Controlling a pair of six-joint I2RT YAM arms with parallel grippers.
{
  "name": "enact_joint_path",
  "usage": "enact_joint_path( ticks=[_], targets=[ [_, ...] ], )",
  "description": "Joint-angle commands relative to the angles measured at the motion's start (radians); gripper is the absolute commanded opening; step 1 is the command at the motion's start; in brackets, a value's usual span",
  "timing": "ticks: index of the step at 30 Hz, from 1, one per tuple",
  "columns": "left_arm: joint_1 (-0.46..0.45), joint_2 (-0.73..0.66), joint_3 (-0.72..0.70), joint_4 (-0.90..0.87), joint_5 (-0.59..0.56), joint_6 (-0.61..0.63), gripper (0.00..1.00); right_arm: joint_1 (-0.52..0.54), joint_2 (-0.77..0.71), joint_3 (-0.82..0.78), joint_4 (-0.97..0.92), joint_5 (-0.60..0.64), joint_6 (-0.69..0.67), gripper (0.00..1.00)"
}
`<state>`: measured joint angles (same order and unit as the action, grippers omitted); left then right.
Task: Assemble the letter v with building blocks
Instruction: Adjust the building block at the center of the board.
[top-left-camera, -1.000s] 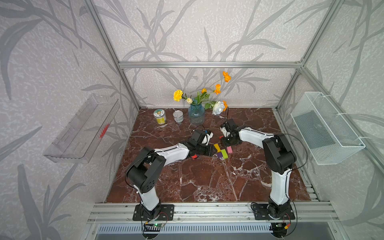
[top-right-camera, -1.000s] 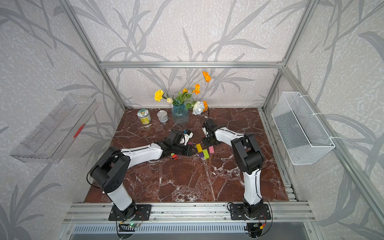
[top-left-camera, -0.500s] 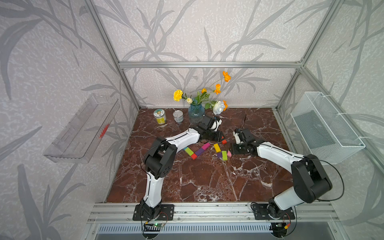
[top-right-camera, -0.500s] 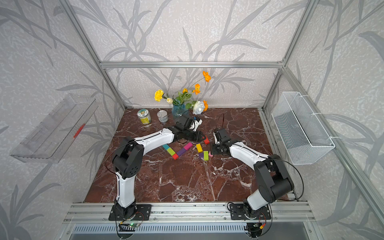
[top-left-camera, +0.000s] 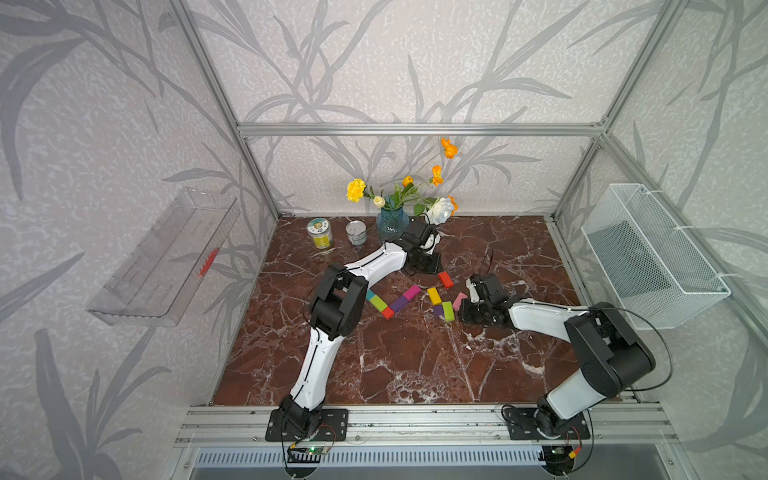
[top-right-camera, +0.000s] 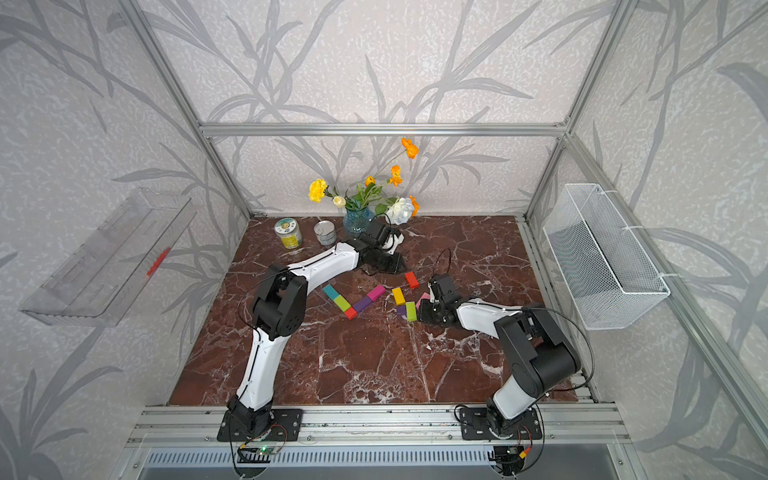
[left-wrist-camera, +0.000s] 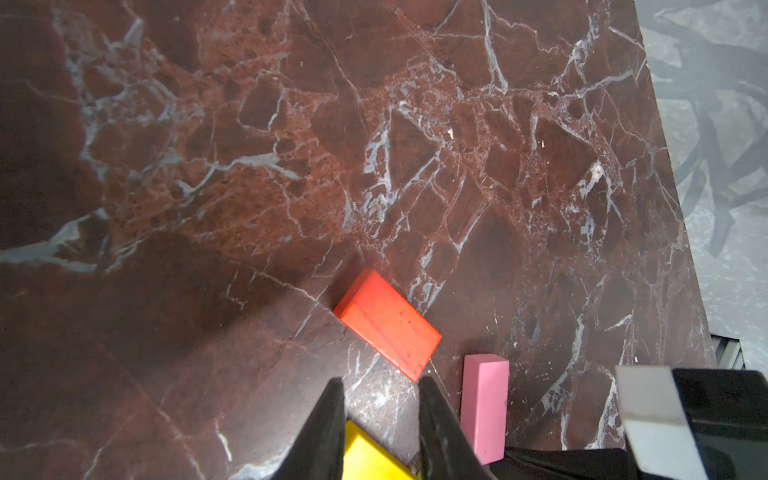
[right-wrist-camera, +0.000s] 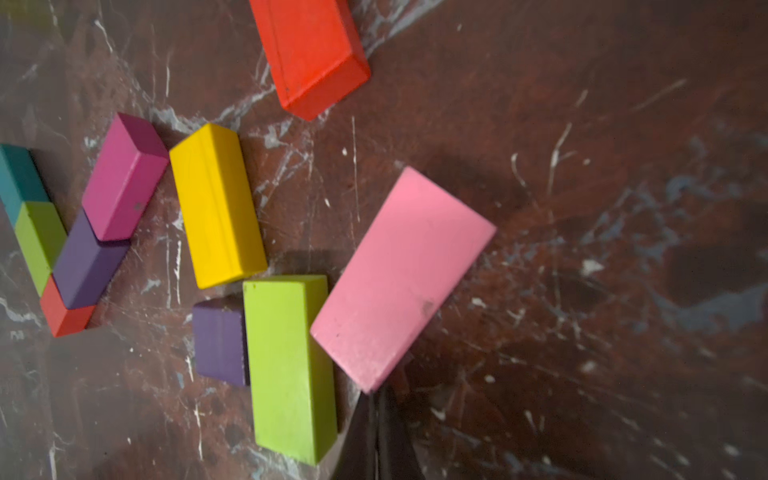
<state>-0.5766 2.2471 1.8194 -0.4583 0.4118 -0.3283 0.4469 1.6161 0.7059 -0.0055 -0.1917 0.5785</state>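
In both top views a V lies on the marble: teal (top-left-camera: 368, 295), lime green (top-left-camera: 378, 302), red cube (top-left-camera: 387, 312), purple (top-left-camera: 399, 303) and magenta (top-left-camera: 411, 292) blocks. To its right lie loose building blocks: yellow (right-wrist-camera: 216, 208), red bar (right-wrist-camera: 311, 54), pink (right-wrist-camera: 403, 270), purple cube (right-wrist-camera: 220, 340) and a second lime green bar (right-wrist-camera: 289, 365). My right gripper (right-wrist-camera: 376, 399) is shut with nothing in it, its tips at the pink block's near corner. Behind the red bar (left-wrist-camera: 388, 326), my left gripper (left-wrist-camera: 380, 380) is open and holds nothing.
Two cans (top-left-camera: 320, 233) and a blue vase of flowers (top-left-camera: 390, 220) stand at the back, close to the left wrist. A wire basket (top-left-camera: 652, 257) hangs on the right wall, a clear tray (top-left-camera: 162, 257) on the left wall.
The left arm has swung from the blocks to the back, near the vase. The right arm has come forward from the back to the pink block, and its jaws have shut.
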Motion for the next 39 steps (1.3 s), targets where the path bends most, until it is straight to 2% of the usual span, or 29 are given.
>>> enact_joint_path(
  ticks=[1,17,24,28,31,35,39],
  targets=[
    [0.001,-0.010,-0.009,-0.028,-0.010,0.015,0.30,0.006,0.027,-0.003,0.014,0.028,0.031,0.07],
    [0.006,-0.054,-0.068,0.000,0.016,0.021,0.30,-0.031,0.076,0.054,-0.001,0.075,0.005,0.07],
    [0.007,-0.100,-0.131,0.038,0.016,0.008,0.30,-0.123,0.038,0.066,-0.055,0.063,-0.046,0.07],
    [0.007,-0.108,-0.132,0.038,0.018,0.007,0.30,-0.129,-0.007,0.063,-0.061,0.051,-0.061,0.07],
    [0.006,-0.131,-0.151,0.059,0.051,-0.003,0.22,-0.130,-0.005,0.090,-0.074,0.050,-0.077,0.07],
    [-0.007,-0.193,-0.250,0.146,0.070,-0.044,0.10,-0.146,0.056,0.165,-0.106,0.028,-0.102,0.07],
    [-0.040,-0.209,-0.305,0.201,0.071,-0.072,0.02,-0.146,0.115,0.198,-0.109,0.022,-0.114,0.04]
  ],
)
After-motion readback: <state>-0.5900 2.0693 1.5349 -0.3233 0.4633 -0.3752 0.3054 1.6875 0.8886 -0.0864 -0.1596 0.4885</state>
